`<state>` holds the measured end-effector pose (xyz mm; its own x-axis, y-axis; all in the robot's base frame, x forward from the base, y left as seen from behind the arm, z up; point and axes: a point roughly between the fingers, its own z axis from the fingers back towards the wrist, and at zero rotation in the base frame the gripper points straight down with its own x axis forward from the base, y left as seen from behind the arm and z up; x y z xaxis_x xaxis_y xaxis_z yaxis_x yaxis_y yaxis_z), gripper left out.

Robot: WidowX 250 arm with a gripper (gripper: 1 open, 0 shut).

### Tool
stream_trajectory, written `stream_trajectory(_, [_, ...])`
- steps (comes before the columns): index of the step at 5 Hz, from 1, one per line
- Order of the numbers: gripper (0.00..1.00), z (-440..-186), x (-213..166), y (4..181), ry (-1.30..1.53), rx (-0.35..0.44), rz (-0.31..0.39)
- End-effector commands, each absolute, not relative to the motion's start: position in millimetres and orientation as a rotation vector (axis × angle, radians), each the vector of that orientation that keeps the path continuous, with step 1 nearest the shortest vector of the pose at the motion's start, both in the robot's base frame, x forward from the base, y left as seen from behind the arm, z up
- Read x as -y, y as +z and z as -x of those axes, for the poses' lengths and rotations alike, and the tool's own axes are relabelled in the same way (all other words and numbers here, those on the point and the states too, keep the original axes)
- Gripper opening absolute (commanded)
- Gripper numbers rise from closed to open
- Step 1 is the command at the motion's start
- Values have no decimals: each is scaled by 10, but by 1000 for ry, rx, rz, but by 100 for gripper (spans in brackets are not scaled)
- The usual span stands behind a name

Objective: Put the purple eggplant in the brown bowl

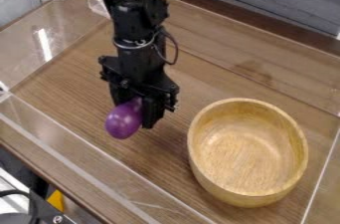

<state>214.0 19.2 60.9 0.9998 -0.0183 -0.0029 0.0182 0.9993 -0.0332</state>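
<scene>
- Cable (19, 194), black, curves in at the lower left corner, near the front edge of the table.
- Just right of it a small yellow piece (55, 199) shows beside the table's front edge; what it belongs to is too small to tell.
- The table (80, 92) is brown wood with visible grain, and a pale strip runs slantwise along its near left side.
- The eggplant (122, 121), purple and glossy, is at the lower end of the pincer, left of the bowl and well apart from it. Its rounded end points down and toward the near left; its upper end is hidden by the dark fingers. Whether its underside touches the wood cannot be told.
- The pincer (135, 108), black, points down and is closed on the eggplant, with only the toy's width keeping its fingers from meeting. The exact contact on the far side is hidden.
- Above the pincer, the black arm (130, 24) comes down from the top left, with a thin cable looping out on its right side.
- The bowl (248, 152), wide, round and light brown, sits upright on the table at the right, its hollow facing up. Nothing lies in it.
- A grey panelled wall (253, 1) stands behind the table.
</scene>
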Motion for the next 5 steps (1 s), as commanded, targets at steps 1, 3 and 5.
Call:
stream_trajectory(1, [0,-2245,-137,798,-26,64,25])
stream_trajectory(3, [0,-2228,40,916,-49,79,28])
stream_trajectory(5, [0,-2194,246,1017,-82,95,29])
